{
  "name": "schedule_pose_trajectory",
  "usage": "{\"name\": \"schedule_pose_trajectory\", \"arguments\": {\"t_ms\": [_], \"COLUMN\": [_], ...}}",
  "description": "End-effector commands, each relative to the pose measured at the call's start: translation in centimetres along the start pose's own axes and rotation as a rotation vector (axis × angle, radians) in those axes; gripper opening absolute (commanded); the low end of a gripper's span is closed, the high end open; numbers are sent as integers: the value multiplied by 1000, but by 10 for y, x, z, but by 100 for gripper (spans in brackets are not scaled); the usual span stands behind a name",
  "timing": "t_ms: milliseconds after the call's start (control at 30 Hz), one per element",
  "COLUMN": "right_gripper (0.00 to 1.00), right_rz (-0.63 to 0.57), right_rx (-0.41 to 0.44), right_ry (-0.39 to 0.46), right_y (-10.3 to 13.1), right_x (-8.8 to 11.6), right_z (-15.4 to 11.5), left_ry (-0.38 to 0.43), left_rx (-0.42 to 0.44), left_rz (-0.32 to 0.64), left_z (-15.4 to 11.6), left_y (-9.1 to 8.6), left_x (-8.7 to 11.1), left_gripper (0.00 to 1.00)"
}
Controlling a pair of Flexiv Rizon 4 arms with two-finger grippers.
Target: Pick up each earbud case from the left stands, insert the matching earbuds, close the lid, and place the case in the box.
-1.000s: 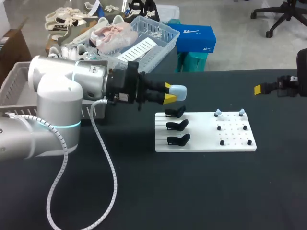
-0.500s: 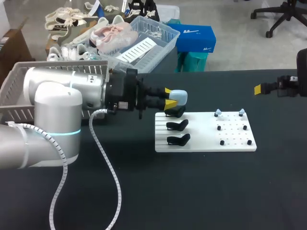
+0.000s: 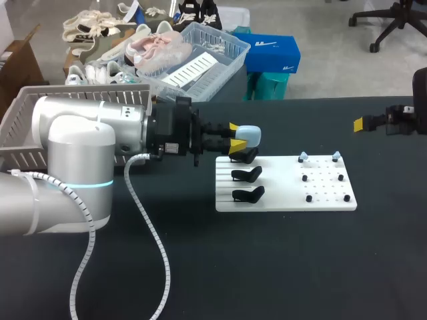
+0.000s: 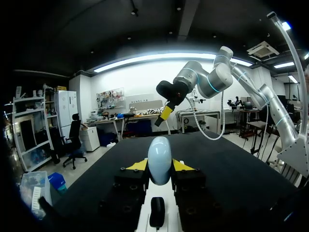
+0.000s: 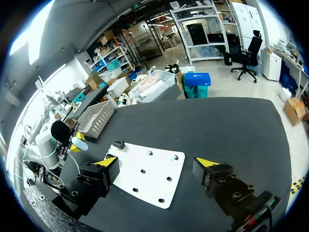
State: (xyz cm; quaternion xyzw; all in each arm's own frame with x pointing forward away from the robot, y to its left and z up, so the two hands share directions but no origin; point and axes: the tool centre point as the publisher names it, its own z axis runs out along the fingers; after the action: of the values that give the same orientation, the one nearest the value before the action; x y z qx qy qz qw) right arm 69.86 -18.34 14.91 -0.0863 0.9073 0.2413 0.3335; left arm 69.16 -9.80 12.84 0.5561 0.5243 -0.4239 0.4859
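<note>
Black table [image 3: 267, 267] with a board and a basket

A white rectangular board [image 3: 280, 200] lies flat on the table, right of centre and square to the table's edges. Three black stands [image 3: 247, 175] sit in a row down the board's left part, one behind another. Its right part carries small black pegs [image 3: 309, 199] set in rows, and two pale blue earbuds [image 3: 303, 157] rest at the far row, well apart from each other. A grey lattice-walled basket [image 3: 17, 137] stands at the table's far left edge, well apart from the board.
</note>
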Motion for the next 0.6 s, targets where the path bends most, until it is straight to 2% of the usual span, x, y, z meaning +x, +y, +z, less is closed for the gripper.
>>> {"name": "schedule_pose_trajectory", "arguments": {"t_ms": [33,200,400,600], "right_gripper": [100,100,100,100], "right_rz": [-1,-1,-1,-1], "right_rx": [0,0,0,0], "right_ry": [0,0,0,0], "right_y": [-1,-1,-1,-1], "right_x": [0,0,0,0], "right_z": [1,1,1,1], "left_ry": [-3,-3,3,8], "left_rx": [-4,-4,51,21], "left_rz": [2,2,-12,-25], "left_z": [0,0,16,24], "left_y": [-1,-1,-14,-18], "left_x": [0,0,1,2], "left_gripper": [0,0,0,0]}}
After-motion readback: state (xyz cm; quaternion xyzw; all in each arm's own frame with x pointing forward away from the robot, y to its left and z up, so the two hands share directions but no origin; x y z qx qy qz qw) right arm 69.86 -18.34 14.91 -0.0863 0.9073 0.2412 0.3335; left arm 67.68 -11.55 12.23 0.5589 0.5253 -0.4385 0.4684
